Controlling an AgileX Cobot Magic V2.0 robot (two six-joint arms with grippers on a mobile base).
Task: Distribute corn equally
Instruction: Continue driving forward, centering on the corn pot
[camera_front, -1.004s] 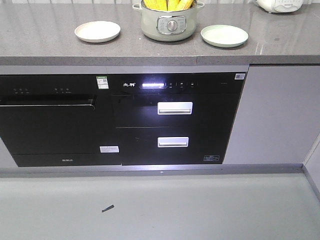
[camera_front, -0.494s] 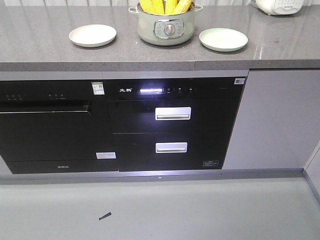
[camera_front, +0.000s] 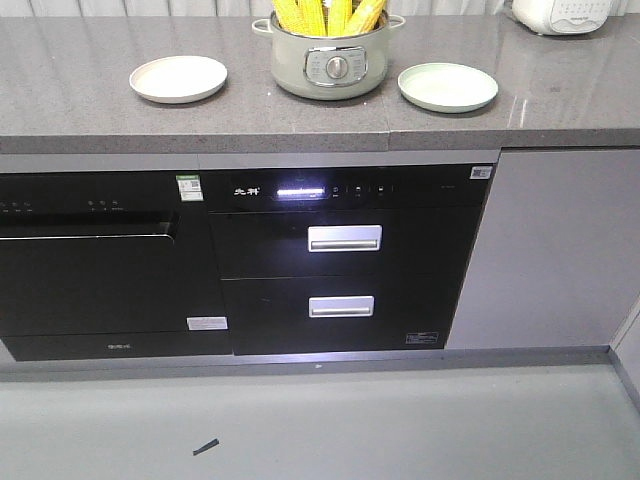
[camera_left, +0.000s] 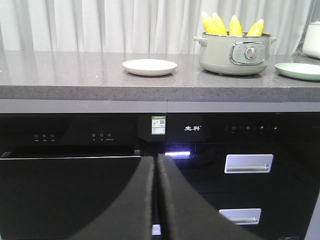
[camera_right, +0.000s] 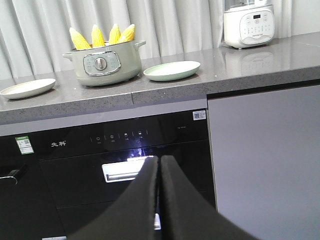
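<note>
Both arms sit low, in front of the black appliance fronts and below the edge of the table (camera_front: 80, 100). The left end effector (camera_left: 156, 161) has its two dark fingers pressed flat together with nothing between them, and the right end effector (camera_right: 159, 161) is the same: closed and empty.

The corn (camera_front: 322, 14) stands upright in the pale green pot (camera_front: 330, 68), yellow tips poking above the rim. The pot sits between a cream plate (camera_front: 178, 78) on the left and a light green plate (camera_front: 447, 87) on the right. Both plates are bare, so I judge the sharing-out has not begun.

My worries from here:
- Moving the arms straight forward could catch the overhanging table edge, since both are well back from it but low.
- The cobs are bunched together, so closing on one may drag a neighbour out or nudge the pot sideways toward a plate.
- A cob is round and tapered; gripped near the tip, it may slip or swing.
- The plates are shallow, and a cob set down crooked could roll off onto the table.
- From the wrist views I count four tips, but one may be hidden — a miscount would leave the split uneven.
</note>
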